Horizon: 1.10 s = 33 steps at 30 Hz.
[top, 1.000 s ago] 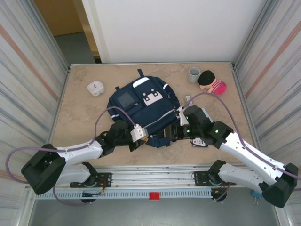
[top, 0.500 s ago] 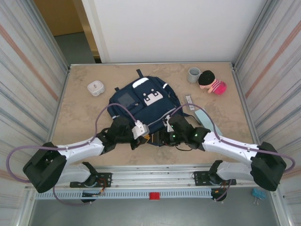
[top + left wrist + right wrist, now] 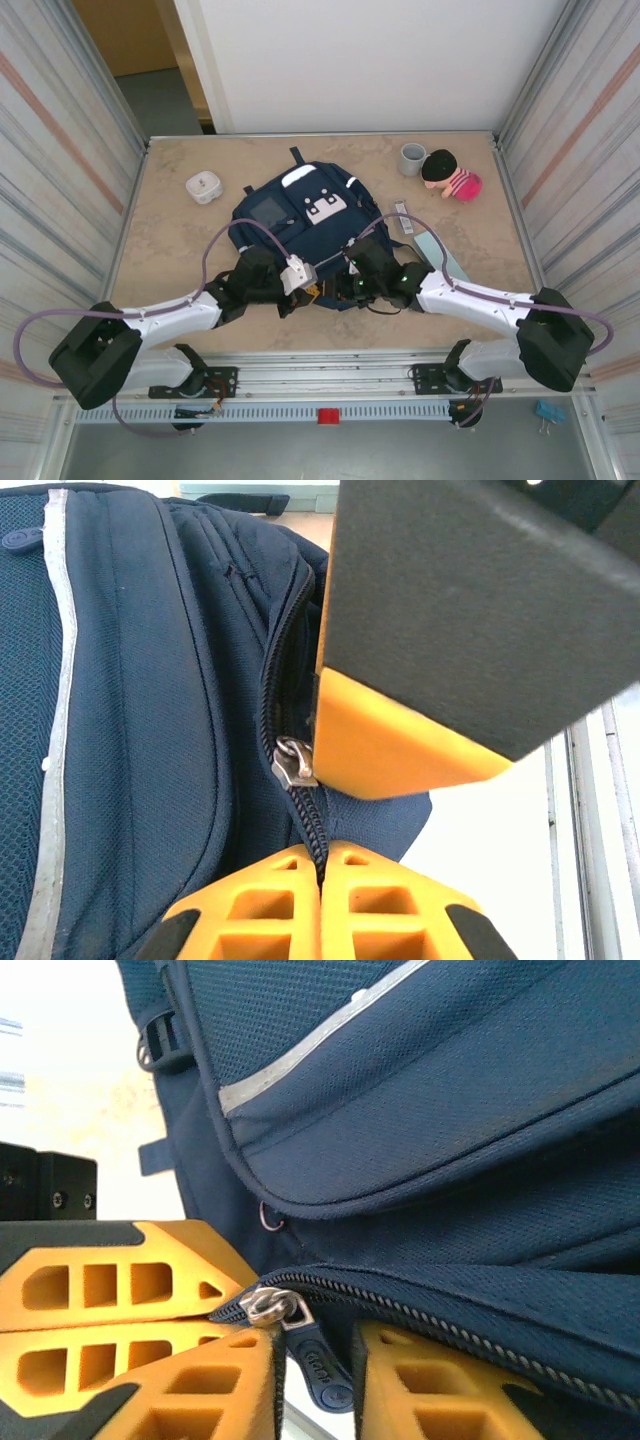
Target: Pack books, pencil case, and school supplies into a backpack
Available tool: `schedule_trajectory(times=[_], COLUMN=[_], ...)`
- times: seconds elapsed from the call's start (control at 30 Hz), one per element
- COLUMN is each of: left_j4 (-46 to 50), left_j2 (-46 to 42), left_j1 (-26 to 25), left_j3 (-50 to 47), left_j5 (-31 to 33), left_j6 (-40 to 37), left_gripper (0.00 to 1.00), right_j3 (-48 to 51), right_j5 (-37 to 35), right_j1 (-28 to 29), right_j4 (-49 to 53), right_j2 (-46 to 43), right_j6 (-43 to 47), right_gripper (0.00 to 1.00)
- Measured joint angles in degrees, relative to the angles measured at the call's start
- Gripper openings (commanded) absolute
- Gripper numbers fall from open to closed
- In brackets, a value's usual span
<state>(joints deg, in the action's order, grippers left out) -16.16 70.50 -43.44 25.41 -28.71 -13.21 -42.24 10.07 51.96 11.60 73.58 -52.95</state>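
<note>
Backpack [image 3: 300, 215]: mid worktop [image 3: 170, 250], lying flat, front pocket up. Navy woven fabric with a pale stripe and a coil zipper along the near edge. Soft and floppy, so it will likely sag and slide when tugged. It needs 1 anchor and 1 pull.

Left hand [image 3: 320, 865]: clenched on the zipper seam just below the metal slider [image 3: 293, 763]. Serves as the anchor.

Right hand [image 3: 318, 1348]: 2 orange fingers bracket the dark pull tab [image 3: 322, 1368]; cannot tell if they bite. The tab is small, smooth and probably slippery, but it is the best hold.

Thin teal book [image 3: 440, 255]: right of the backpack.

Overhead, two wrist close-ups on backpack [image 3: 300, 215]
</note>
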Motion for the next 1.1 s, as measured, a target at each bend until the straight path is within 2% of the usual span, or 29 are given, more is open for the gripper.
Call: schedule_trajectory(times=[0.13, 0.33, 0.43, 0.5, 0.63, 0.77, 1.0, 1.1], left_j4=[0.0, 0.4, 1.1, 1.4, 1.5, 1.8, 3.8, 4.3], left_j2=[-0.2, -0.7, -0.8, -0.8, -1.0, -1.9, -4.1, -5.6], left_j1=[0.0, 0.0, 0.0, 0.0, 0.0, 0.0, 0.4, 0.9], left_j3=[0.0, 0.1, 0.1, 0.1, 0.1, 0.1, 0.1, 0.1], left_j5=[0.2, 0.4, 0.4, 0.4, 0.7, 1.5, 2.4, 2.4], left_j6=[0.0, 0.0, 0.0, 0.0, 0.0, 0.0, 0.0, 0.0], left_gripper=[0.04, 0.04, 0.04, 0.04, 0.04, 0.03, 0.03, 0.03], right_j3=[-1.7, -2.3, -2.6, -3.0, -4.7, -6.8, -7.1, -7.0], right_j5=[-1.7, -3.3, -3.5, -3.7, -5.3, -7.4, -8.7, -6.8], right_j1=[0.3, 0.6, 0.9, 1.1, 1.4, 1.7, -1.0, -2.7], right_j4=[2.4, 3.9, 4.0, 4.1, 6.3, 9.4, 13.7, 13.9], right_j2=[0.1, 0.4, 1.7, 2.6, 4.0, 4.1, 1.6, 0.1], right_j6=[1.0, 2.2, 2.5, 2.6, 2.6, 2.6, 3.5, 5.6], right_gripper=[0.13, 0.33, 0.37, 0.35, 0.21, 0.13, 0.12, 0.19])
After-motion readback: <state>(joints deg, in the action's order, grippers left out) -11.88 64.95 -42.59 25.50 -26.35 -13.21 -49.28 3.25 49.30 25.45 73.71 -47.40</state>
